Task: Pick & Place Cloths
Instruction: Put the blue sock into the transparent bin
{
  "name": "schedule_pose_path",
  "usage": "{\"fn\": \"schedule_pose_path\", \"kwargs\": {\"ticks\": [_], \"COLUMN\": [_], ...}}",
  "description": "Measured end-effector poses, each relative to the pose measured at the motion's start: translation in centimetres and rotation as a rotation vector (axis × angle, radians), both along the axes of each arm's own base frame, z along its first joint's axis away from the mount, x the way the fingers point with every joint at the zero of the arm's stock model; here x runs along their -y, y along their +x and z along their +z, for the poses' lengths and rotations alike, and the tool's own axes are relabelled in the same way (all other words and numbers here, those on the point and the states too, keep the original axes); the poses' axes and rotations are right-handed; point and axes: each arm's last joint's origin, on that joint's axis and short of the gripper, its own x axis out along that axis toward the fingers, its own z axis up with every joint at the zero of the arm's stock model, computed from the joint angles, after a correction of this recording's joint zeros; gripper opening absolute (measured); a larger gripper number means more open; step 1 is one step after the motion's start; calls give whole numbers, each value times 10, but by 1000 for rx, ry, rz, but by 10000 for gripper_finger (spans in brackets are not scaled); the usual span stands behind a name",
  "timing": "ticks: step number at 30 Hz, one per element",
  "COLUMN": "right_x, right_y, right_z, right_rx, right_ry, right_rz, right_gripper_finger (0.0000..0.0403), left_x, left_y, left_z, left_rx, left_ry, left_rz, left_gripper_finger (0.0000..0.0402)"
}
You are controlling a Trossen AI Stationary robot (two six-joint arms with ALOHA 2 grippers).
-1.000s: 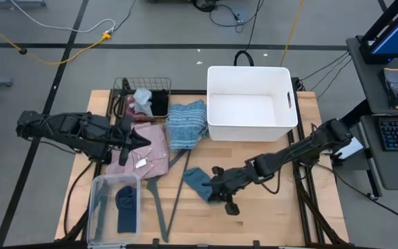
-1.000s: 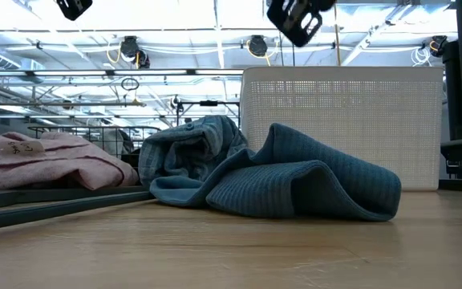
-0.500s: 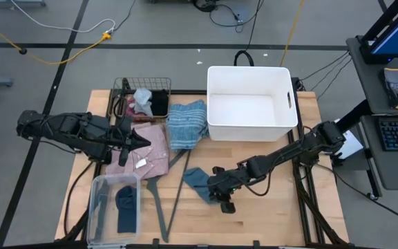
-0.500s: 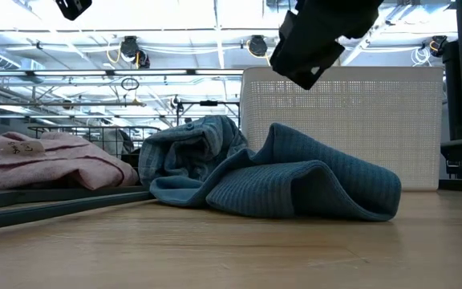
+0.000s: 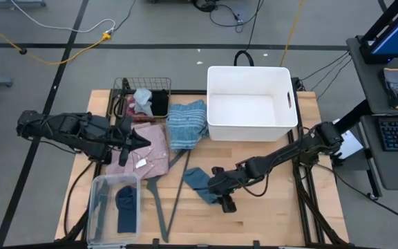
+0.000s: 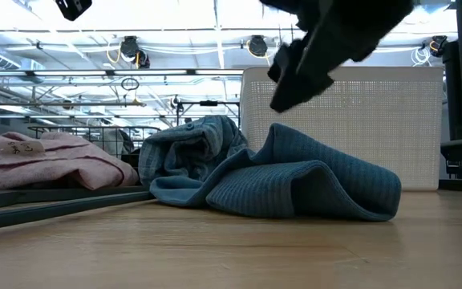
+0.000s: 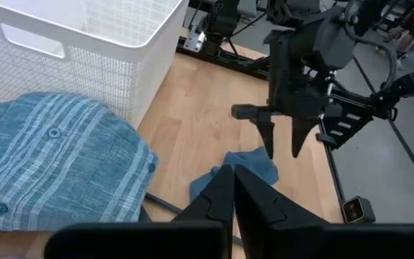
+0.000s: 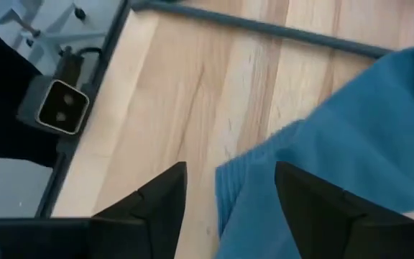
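Observation:
A crumpled teal cloth (image 5: 197,182) (image 6: 295,181) lies on the wooden table, near the middle. My right gripper (image 7: 282,144) (image 8: 228,208) hangs just above it, open, fingers pointing down, with the cloth's edge below the gap and nothing touched. A pink checked shirt (image 5: 154,149) lies spread at the left. My left gripper (image 5: 144,142) (image 7: 232,194) hovers shut above it, holding nothing. A blue striped shirt (image 5: 186,124) lies beside the white bin.
A white bin (image 5: 251,104) stands at the far middle. A wire basket (image 5: 141,100) with cloths is at the far left, and a clear plastic box (image 5: 112,204) holding a navy piece at the near left. A grey hanger (image 5: 164,200) lies on the table.
My right gripper has come down toward the teal cloth and moved slightly toward the table's left edge. The cloth has not moved.

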Motion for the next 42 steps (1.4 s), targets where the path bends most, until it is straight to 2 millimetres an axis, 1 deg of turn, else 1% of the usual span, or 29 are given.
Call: {"fn": "schedule_pose_path", "kwargs": {"ticks": [4,7,9,13,16,19,22,25,29,32,36,42], "right_x": [2,3,4,6,7,6,7,7,9,10,11,13], "right_y": [-1,2,0,3,2,7,4,7,6,6,2,-4], "right_z": [-9,-11,-14,-15,-20,-26,-33,-29,-31,-31,-37,-46], "right_rx": [-33,-21,-40,-26,-54,-47,-86,-58,-82,-82,-110,-172], "right_ry": [-65,-83,-111,-115,-126,-122,-137,-129,-127,-115,-118,-66], "right_rz": [-11,-17,-18,-12,-9,-12,-10,-16,-34,-47,-51,-140], "right_gripper_finger": [210,210,210,210,210,210,210,204,180,150,108,39], "left_x": [0,0,-1,-1,-1,-1,-1,-1,-1,-1,-1,-1], "left_y": [0,0,0,0,0,0,0,0,0,0,0,0], "left_z": [0,0,0,0,0,0,0,0,0,0,0,0], "left_rx": [0,1,2,2,2,2,2,2,2,2,2,2], "left_ry": [0,5,10,11,10,10,6,6,5,3,4,4], "left_rz": [0,12,22,23,23,23,25,25,26,26,26,26], "left_gripper_finger": [3,13,19,18,10,2,7,17,19,11,2,18]}}
